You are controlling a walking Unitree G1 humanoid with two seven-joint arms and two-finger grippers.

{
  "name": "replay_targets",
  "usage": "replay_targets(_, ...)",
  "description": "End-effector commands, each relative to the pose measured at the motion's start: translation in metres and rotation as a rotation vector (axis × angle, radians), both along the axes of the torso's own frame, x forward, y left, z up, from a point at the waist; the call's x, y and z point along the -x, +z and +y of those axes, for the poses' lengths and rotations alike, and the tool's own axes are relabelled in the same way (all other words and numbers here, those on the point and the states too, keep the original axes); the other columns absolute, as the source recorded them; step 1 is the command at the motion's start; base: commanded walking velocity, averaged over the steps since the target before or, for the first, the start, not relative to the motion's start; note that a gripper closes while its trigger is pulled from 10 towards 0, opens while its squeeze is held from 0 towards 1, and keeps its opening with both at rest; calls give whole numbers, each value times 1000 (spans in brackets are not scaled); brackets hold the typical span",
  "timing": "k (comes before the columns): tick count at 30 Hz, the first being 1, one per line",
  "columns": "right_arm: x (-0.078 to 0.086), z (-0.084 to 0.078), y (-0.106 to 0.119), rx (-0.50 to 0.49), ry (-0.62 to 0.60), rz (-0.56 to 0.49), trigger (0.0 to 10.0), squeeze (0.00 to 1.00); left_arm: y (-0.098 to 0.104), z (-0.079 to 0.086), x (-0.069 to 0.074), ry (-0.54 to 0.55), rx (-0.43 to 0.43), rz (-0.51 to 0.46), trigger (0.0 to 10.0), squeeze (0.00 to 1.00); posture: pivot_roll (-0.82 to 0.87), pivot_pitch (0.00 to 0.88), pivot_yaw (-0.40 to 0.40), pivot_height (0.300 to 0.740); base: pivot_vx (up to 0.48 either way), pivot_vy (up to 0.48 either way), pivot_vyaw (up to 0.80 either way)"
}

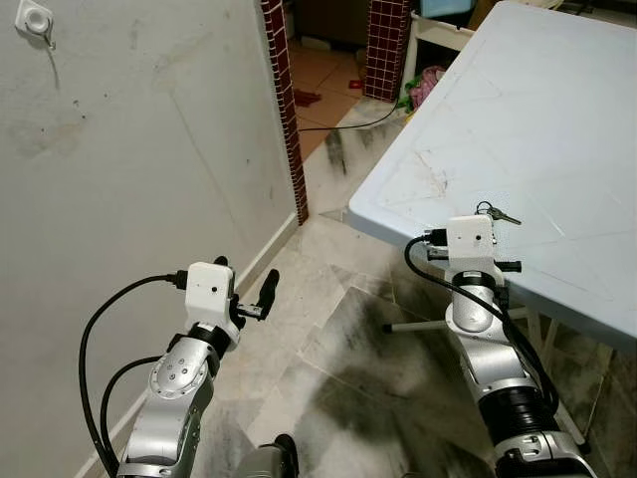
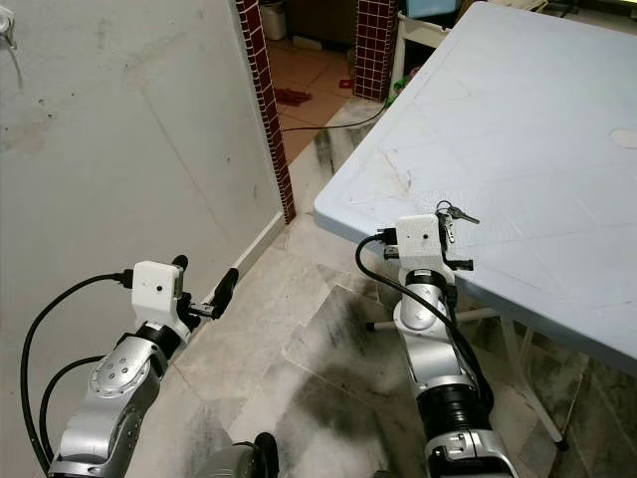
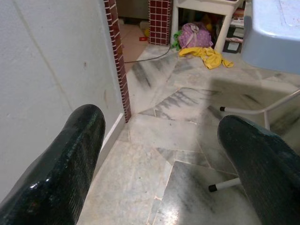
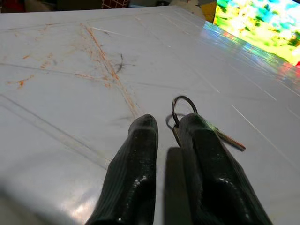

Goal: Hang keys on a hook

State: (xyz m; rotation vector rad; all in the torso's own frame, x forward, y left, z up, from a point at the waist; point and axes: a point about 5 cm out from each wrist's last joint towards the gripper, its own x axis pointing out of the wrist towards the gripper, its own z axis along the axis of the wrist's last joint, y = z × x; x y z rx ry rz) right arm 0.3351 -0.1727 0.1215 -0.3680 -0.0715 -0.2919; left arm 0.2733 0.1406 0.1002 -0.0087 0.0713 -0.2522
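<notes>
A home: marble-tiled floor [image 1: 348,339], plastic table [image 1: 537,119], laundry heap [image 3: 201,40] by brick pillars [image 1: 386,45].

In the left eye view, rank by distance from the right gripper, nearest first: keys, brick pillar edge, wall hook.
1. keys: on the table, right at the right gripper.
2. brick pillar: across the floor, to its left.
3. wall hook: high on the wall, far left.

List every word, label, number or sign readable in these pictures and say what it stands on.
None can be read.
Keys on the table: no tag or engraving legible.
Hook on the wall: plain.
Wrist camera housings: unmarked.
Colourful patch at the table's far edge: blurred, no text made out.
</notes>
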Motion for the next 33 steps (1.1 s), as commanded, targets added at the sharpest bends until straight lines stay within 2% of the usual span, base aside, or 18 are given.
replay_targets(1,5,4,-1,-38,12,-15,10000,1000,-5,2,1,3,-9,16,10000,0,33,160,91,740,0,0,0)
replay_targets(8,17,16,22,-74,119,-129,10000,1000,1,3,-3,14,-13,-17,10000,0,24,144,87,740,0,0,0)
replay_targets(10,20,20,27,-56,151,-145,10000,1000,1,2,-4,13,-14,-19,10000,0,19,141,86,740,0,0,0)
replay_targets(15,30,20,36,-39,159,-175,10000,1000,0,0,-5,9,-13,-21,10000,0,12,130,82,740,0,0,0)
replay_targets(17,38,9,30,-28,98,-134,10000,1000,-1,-2,-6,2,-10,-22,10000,0,6,125,81,740,0,0,0)
replay_targets(18,38,9,30,-28,98,-134,10000,1000,-1,-2,-6,2,-10,-22,10000,0,6,125,81,740,0,0,0)
replay_targets(23,43,-14,13,-15,-8,-52,10000,1000,-4,-5,-6,-8,-7,-17,10000,0,-7,123,88,740,0,0,0)
replay_targets(33,29,-32,12,-9,-42,-6,10000,1000,-6,-11,-6,-36,-3,-11,10000,0,-16,127,93,740,0,0,0)
